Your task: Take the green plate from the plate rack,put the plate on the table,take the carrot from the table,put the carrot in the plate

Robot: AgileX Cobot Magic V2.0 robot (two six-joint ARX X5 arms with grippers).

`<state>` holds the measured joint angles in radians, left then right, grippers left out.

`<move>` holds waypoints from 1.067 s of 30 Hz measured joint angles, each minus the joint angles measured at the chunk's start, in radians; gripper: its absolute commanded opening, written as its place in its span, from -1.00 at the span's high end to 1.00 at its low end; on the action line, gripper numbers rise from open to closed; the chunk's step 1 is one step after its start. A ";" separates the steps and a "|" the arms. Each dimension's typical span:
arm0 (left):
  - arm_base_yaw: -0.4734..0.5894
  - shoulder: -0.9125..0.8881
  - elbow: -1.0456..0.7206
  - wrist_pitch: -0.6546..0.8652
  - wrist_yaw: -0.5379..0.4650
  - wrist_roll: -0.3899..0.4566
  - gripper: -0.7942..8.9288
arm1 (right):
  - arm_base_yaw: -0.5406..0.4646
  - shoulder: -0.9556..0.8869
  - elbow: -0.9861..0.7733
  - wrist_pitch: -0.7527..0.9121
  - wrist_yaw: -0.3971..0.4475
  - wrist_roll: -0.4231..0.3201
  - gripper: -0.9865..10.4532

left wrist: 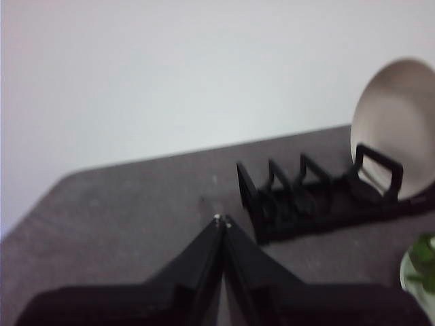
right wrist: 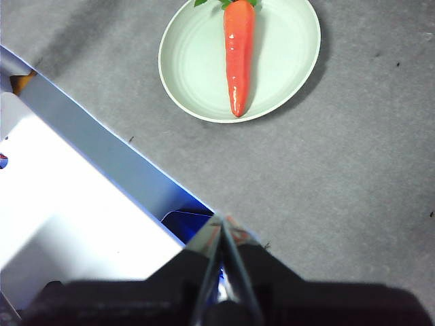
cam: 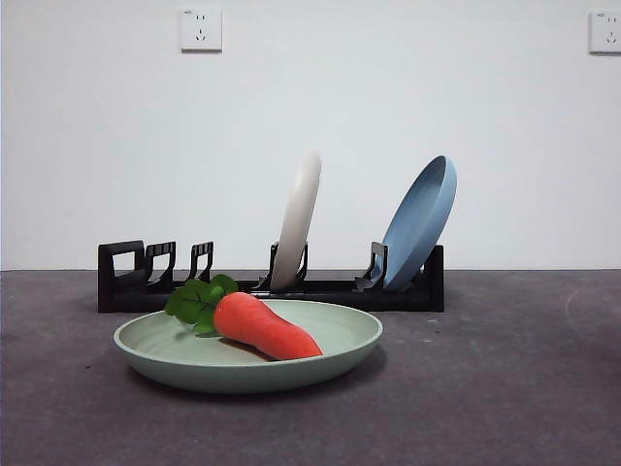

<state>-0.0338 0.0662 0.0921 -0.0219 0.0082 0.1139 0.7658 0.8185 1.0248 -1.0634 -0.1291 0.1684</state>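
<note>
Sage-green matte round plate (cam: 247, 348) lies flat on the dark grey table (cam: 505, 388), at 6 o'clock of the black slotted rack (cam: 272, 282); we see the orange toy carrot (cam: 264, 326) resting inside it. We judge the task done. Left gripper (left wrist: 221, 220) and right gripper (right wrist: 221, 221) are both closed and empty, well apart from it.

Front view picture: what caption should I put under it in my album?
Carrot lying in the green plate on the table, plate rack behind.

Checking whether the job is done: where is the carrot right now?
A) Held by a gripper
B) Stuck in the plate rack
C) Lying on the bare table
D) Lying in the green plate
D: the carrot lies in the green plate, which sits flat on the table, with no gripper near it.
</note>
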 measured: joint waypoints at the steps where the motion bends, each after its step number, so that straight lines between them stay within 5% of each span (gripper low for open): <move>1: 0.000 -0.009 -0.014 -0.006 0.000 -0.008 0.84 | 0.000 0.000 0.000 0.000 0.000 0.000 0.83; 15: 0.000 -0.061 -0.068 -0.182 0.000 -0.109 0.84 | 0.000 0.000 0.000 0.000 0.000 0.000 0.83; 32: 0.000 -0.061 -0.068 -0.183 -0.001 -0.150 0.84 | 0.000 0.000 0.000 0.000 0.000 0.000 0.83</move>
<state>-0.0338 0.0048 0.0246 -0.2054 0.0074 -0.0357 0.7658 0.8185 1.0248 -1.0634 -0.1291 0.1684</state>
